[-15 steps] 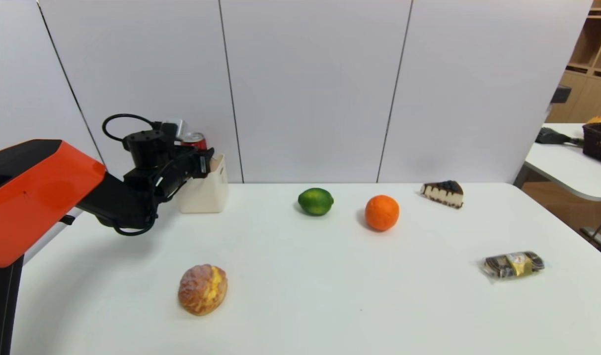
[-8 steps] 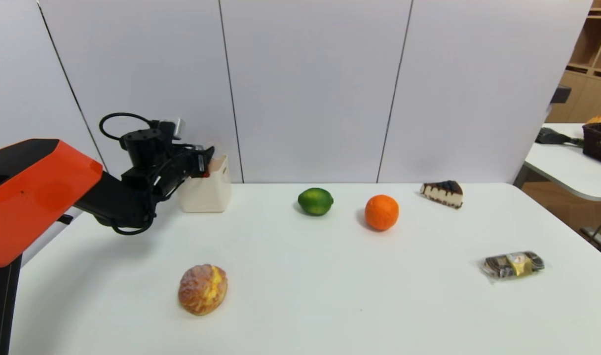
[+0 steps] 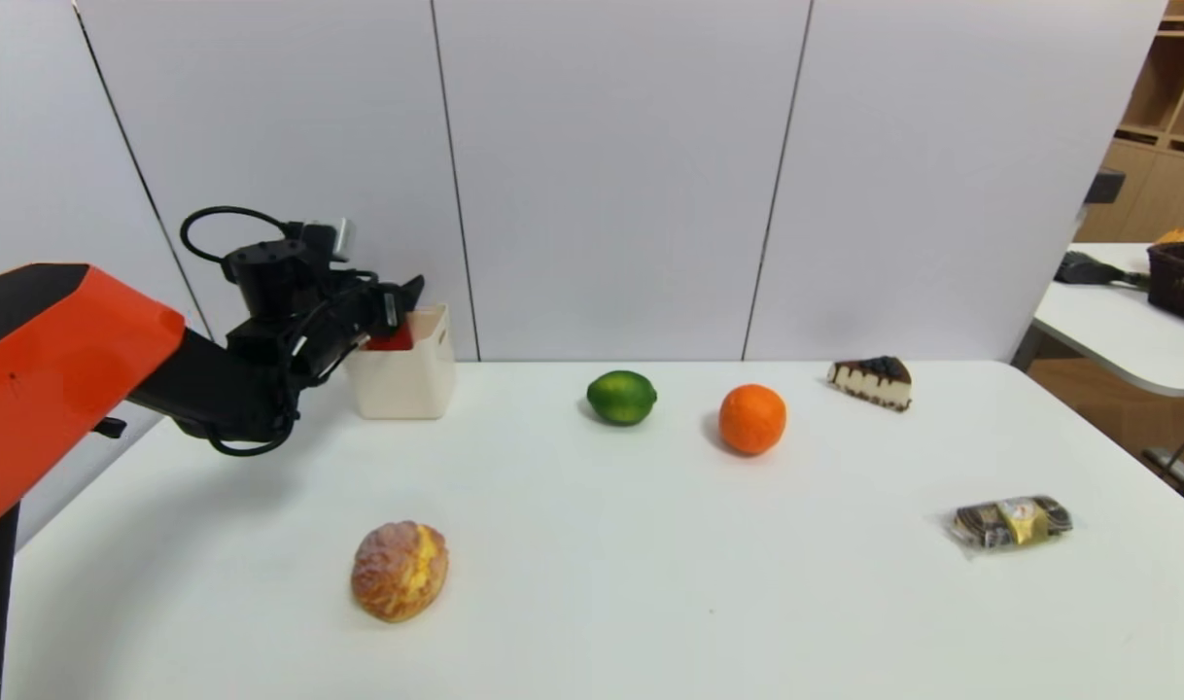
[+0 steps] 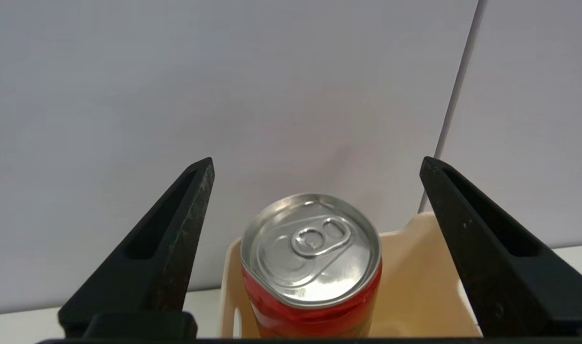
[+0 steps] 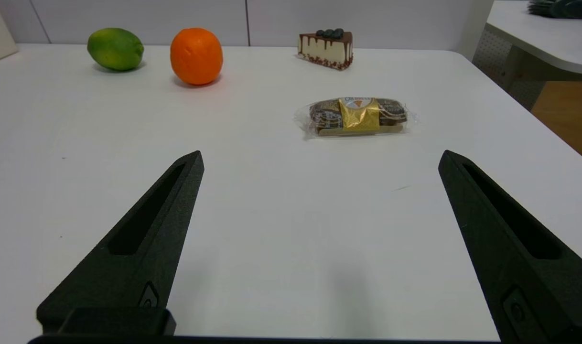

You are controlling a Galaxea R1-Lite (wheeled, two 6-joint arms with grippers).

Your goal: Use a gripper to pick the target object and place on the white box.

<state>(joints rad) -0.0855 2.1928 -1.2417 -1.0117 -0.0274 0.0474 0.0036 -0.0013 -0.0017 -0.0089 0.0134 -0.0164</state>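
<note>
Tall slim red soda can with silver pull-tab top (image 4: 311, 267) stands upright inside the small cream-white plastic bin (image 4: 415, 286), at the table's far left corner by the wall. We note the left black two-fingered gripper (image 4: 315, 200) spread wide, both fingers clear of the can, hovering level just above the rim. We judge the can rigid but thin-walled, smooth and slippery, dentable; best held mid-body, across its round sides. Right gripper (image 5: 319, 191) parked, jaws wide, holding nothing.
</note>
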